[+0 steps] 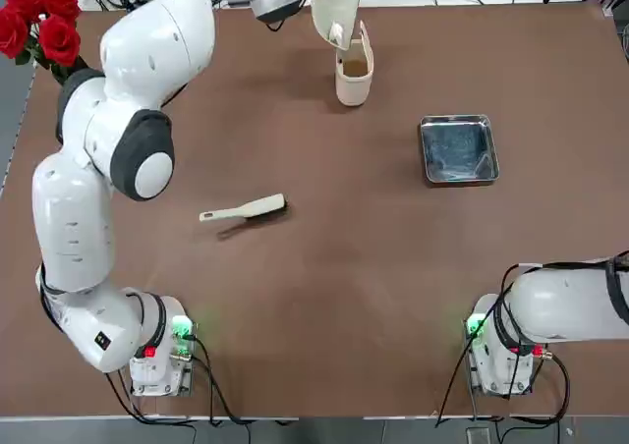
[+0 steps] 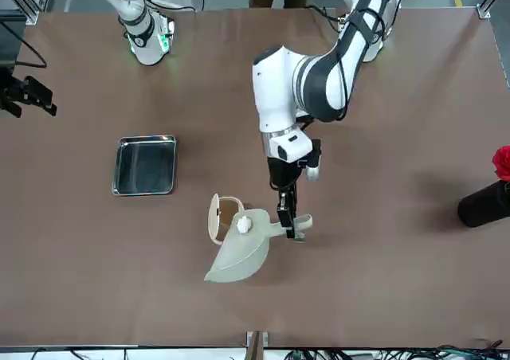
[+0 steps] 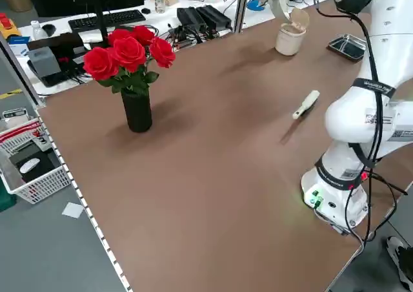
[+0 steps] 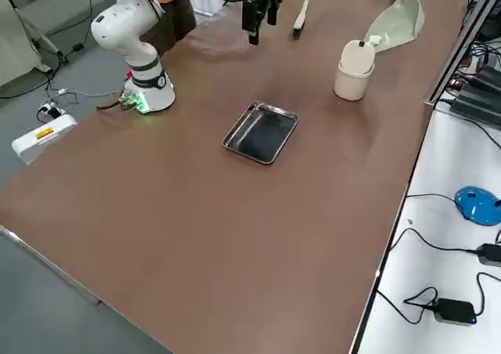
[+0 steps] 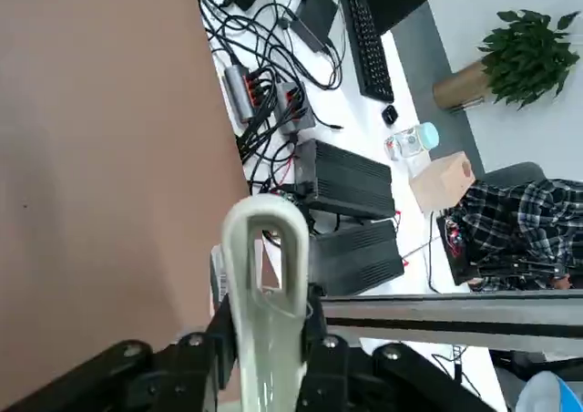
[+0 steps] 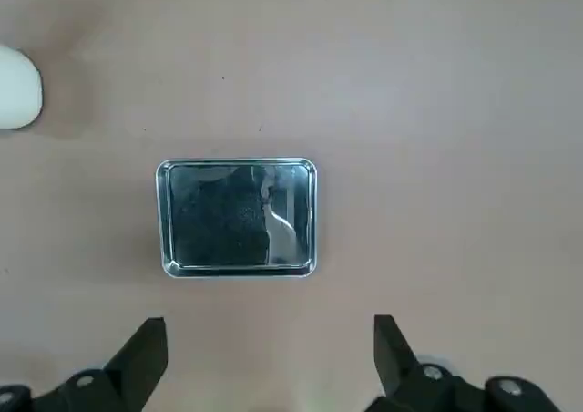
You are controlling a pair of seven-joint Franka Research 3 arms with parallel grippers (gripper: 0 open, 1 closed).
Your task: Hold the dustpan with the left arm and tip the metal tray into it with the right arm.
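Observation:
The cream dustpan (image 2: 239, 252) hangs at the far side of the table beside the cream cup (image 2: 221, 219). My left gripper (image 2: 288, 219) is shut on its handle (image 5: 264, 275), which stands between the dark fingers in the left wrist view. The shiny metal tray (image 1: 458, 149) lies flat on the table to the right of the cup. High over the table on the near side of the tray, my right gripper (image 6: 269, 353) is open, with nothing between its fingers. The right side view shows the right gripper (image 4: 257, 9) well clear of the tray (image 4: 261, 131).
A cream hand brush (image 1: 244, 209) with dark bristles lies near the table's middle. A black vase of red roses (image 1: 39, 27) stands at the far left corner. Beyond the far edge are cables, a keyboard and black boxes (image 5: 351, 184).

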